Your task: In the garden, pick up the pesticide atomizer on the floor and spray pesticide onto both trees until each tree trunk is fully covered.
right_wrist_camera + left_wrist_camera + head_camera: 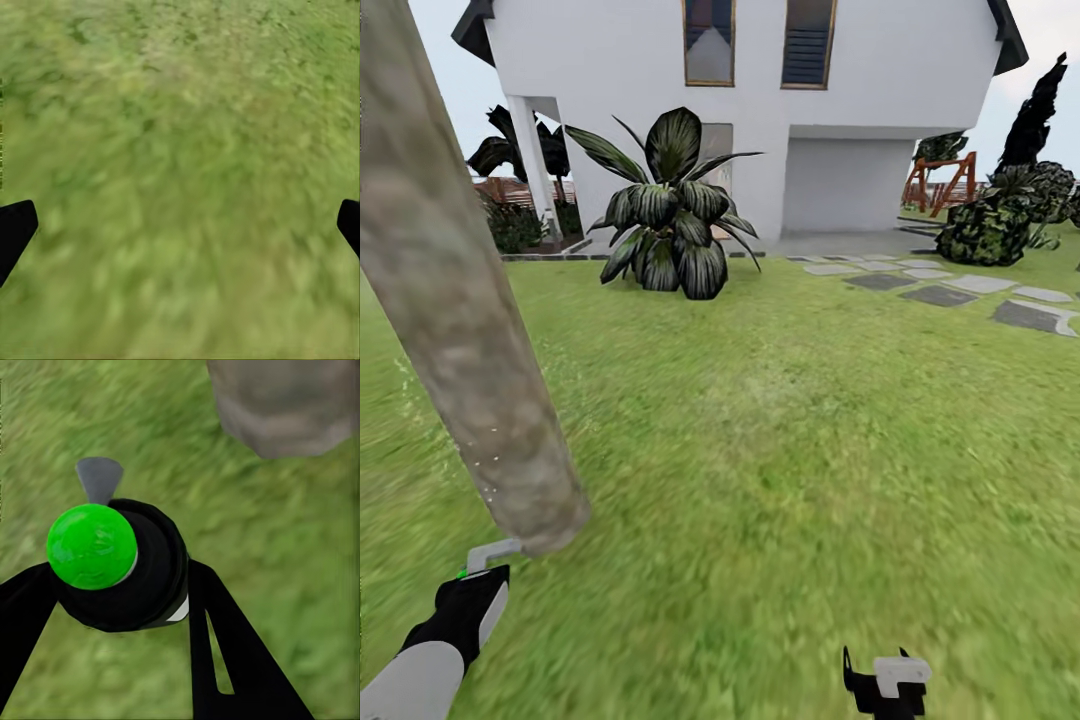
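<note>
Right up against my left wrist camera sits the atomizer (124,566), its green cap facing me, with my left gripper (124,585) closed on the black bottle, fingers on either side. Head view puts it low at my left, just beside the foot of the trunk (455,330), where faint white specks dot the bark. My right gripper (887,680) hangs over bare grass (180,150), jaws spread wide and empty.

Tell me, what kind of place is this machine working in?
It looks like a home garden or backyard. A green lawn spreads out in front of a white house, grey stepping stones cross the grass, and a thick tree trunk and a large leafy plant stand nearby.
</note>
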Motion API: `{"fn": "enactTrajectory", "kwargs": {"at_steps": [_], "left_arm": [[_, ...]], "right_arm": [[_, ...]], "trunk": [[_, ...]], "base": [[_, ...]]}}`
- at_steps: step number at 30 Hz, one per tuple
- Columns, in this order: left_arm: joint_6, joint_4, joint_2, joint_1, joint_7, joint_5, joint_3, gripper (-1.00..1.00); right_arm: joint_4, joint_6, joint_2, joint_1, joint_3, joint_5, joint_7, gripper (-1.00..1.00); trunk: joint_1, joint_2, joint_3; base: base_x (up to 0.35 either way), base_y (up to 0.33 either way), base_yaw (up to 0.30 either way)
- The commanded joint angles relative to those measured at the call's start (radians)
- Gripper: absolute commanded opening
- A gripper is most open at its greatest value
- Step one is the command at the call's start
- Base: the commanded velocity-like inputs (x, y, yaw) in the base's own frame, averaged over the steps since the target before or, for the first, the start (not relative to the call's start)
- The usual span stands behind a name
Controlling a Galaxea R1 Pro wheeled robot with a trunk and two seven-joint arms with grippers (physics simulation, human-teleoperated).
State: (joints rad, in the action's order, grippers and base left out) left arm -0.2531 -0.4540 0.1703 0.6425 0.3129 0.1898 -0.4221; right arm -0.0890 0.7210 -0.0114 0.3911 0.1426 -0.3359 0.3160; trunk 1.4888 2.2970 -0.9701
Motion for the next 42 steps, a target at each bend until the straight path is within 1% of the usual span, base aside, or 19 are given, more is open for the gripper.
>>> {"fn": "enactTrajectory", "kwargs": {"at_steps": [1, 11, 23, 26, 32, 34, 37, 42], "left_arm": [[0.0, 0.0, 0.0, -0.001, 0.0, 0.001, 0.0, -1.0], [0.0, -0.002, 0.0, -0.001, 0.0, 0.002, 0.0, -1.0], [0.0, -0.002, 0.0, 0.0, 0.001, 0.002, -0.001, -1.0], [0.0, -0.006, 0.0, 0.0, 0.002, 0.001, -0.001, -1.0], [0.0, -0.006, -0.001, 0.0, 0.001, 0.0, 0.0, -1.0], [0.0, -0.007, -0.005, 0.0, 0.001, 0.001, 0.0, -1.0], [0.001, -0.009, -0.019, -0.001, 0.0, 0.002, 0.0, -1.0], [0.001, -0.009, -0.021, -0.001, -0.001, 0.002, 0.0, -1.0]], "right_arm": [[0.0, 0.0, 0.0, 0.0, 0.0, 0.0, 0.0, 1.0], [0.0, 0.0, 0.001, 0.0, 0.0, 0.0, 0.0, 1.0], [0.0, 0.002, -0.001, 0.0, 0.0, 0.0, 0.001, 1.0], [0.0, 0.002, -0.001, 0.0, 0.0, 0.0, 0.001, 1.0], [0.0, 0.002, 0.0, 0.0, 0.0, 0.0, 0.0, 1.0], [0.0, 0.001, 0.001, 0.0, 0.0, 0.0, 0.0, 1.0], [0.0, 0.001, 0.001, 0.0, 0.0, 0.0, 0.0, 1.0], [0.0, 0.001, 0.001, 0.0, 0.0, 0.0, 0.0, 1.0]], "trunk": [[0.0, 0.0, 0.0], [0.0, 0.0, 0.0], [0.0, 0.0, 0.0], [0.0, 0.0, 0.0], [0.0, 0.0, 0.0], [0.0, 0.0, 0.0], [0.0, 0.0, 0.0], [0.0, 0.0, 0.001]], "base": [[0.291, -0.005, 0.237], [0.211, -0.064, 0.267], [0.23, -0.17, 0.018], [0.19, -0.216, 0.162], [0.032, -0.265, 0.271], [0.001, -0.273, 0.278], [0.0, -0.274, 0.278], [0.028, -0.274, 0.278]]}}
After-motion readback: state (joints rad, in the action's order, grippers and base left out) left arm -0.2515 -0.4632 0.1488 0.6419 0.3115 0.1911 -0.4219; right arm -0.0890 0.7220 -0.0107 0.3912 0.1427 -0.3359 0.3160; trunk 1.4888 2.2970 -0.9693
